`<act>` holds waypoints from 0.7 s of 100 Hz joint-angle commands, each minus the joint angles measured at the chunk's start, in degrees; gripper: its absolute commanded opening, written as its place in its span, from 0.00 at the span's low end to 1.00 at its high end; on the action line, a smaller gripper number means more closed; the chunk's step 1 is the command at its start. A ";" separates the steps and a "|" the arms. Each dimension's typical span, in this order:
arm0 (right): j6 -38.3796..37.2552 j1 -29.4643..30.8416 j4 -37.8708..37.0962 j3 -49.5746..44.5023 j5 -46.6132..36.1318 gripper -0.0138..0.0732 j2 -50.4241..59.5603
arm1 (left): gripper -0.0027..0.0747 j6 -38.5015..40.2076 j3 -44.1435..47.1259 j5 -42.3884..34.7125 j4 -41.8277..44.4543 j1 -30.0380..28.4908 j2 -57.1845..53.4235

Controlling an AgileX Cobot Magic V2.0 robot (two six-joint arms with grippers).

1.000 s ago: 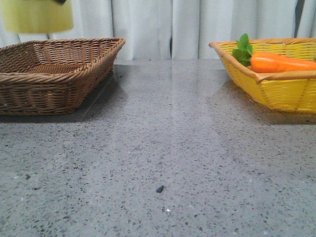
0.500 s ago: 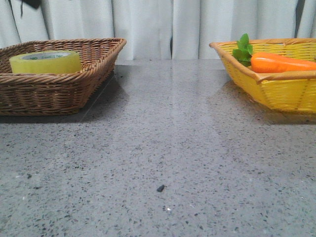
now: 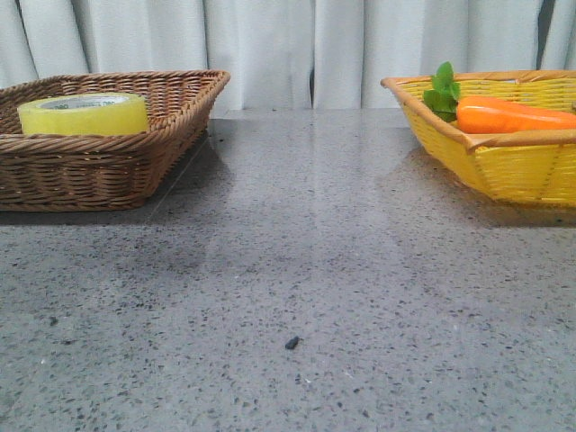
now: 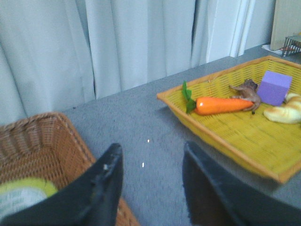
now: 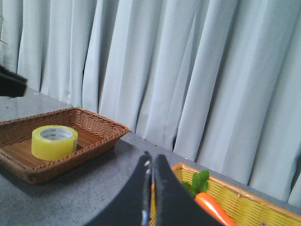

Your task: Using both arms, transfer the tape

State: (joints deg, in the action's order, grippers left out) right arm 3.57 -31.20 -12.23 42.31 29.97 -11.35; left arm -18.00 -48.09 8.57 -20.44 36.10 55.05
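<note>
Up above the desk (image 3: 306, 270), the left gripper (image 4: 150, 181) has its jaws spread wide with nothing between them, while the right gripper (image 5: 150, 188) has its jaws pressed together, also holding nothing. Below them, the tape (image 3: 83, 114) lies flat inside the brown wicker basket (image 3: 135, 162) at the desk's far left corner. At the far right corner, a yellow basket (image 3: 504, 162) holds a carrot (image 3: 508, 115).
</note>
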 commanded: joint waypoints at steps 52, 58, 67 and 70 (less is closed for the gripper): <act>0.40 0.00 -1.86 -10.28 -7.56 0.08 4.16 | 0.01 0.27 20.17 -10.70 -5.03 1.12 -16.85; 0.40 0.00 -1.86 -10.28 -7.56 0.08 4.16 | 0.01 0.27 20.17 -10.70 -5.03 1.12 -16.71; 0.40 0.00 -1.86 -10.28 -7.56 0.08 4.16 | 0.01 0.27 20.17 -10.70 -5.03 1.12 -16.33; 0.40 0.00 -1.86 -10.28 -7.56 0.08 4.16 | 0.01 0.27 20.17 -10.70 -5.03 1.12 -16.21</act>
State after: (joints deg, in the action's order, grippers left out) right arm 3.57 -31.20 -13.17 30.67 26.47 -6.53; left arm -18.00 -26.47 1.62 -24.89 36.83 38.41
